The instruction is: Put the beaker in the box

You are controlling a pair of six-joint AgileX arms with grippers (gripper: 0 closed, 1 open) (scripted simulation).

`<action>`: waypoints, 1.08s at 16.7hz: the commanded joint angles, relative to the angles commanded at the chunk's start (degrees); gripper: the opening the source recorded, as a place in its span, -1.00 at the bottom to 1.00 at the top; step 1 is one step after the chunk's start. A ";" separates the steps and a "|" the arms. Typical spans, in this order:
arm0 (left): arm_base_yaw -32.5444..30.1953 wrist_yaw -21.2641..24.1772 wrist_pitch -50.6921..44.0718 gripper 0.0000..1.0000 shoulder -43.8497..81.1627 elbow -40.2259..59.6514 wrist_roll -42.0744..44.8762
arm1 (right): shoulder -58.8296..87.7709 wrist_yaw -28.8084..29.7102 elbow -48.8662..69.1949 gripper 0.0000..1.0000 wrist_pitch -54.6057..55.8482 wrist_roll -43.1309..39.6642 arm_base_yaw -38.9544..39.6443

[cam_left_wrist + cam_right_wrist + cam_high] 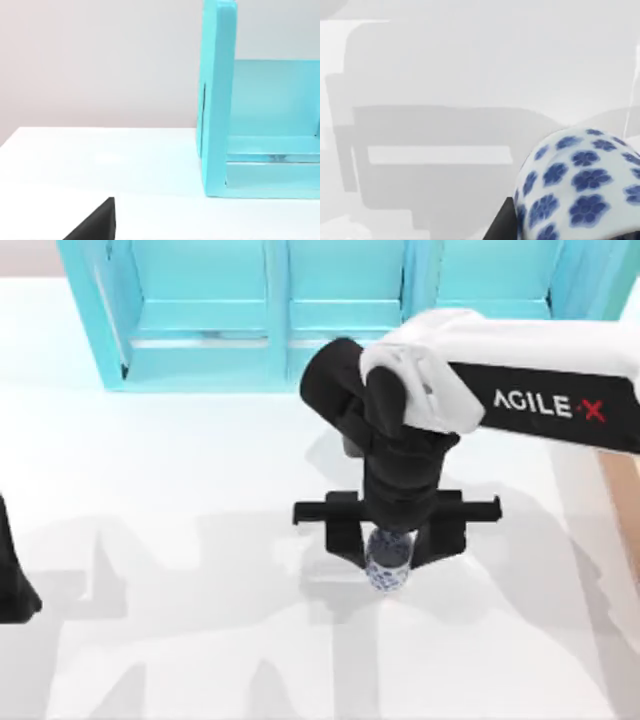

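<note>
Right gripper (pixel 388 552) clamped on the beaker (pixel 388 562) mid-desk (pixel 180 540), slightly toward the right edge, in front of the cyan shelf unit (pixel 280 310). Beaker looks light, rigid, glazed, so likely slippery and breakable; hold mid-wall, moderate squeeze. Left gripper (pixel 12 580) parked at the left edge; can't tell its state.

White table (pixel 180 540) — cyan shelf unit (pixel 270 310) standing on its far edge
</note>
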 joint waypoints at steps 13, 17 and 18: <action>0.00 0.00 0.00 1.00 0.00 0.00 0.00 | -17.91 -0.17 1.98 -1.00 -18.39 -50.00 -49.46; 0.00 0.00 0.00 1.00 0.00 0.00 0.00 | -21.34 -0.01 1.14 -1.00 -21.76 -58.26 -57.72; 0.00 0.00 0.00 1.00 0.00 0.00 0.00 | -21.57 0.01 1.05 -1.00 -22.02 -58.83 -58.29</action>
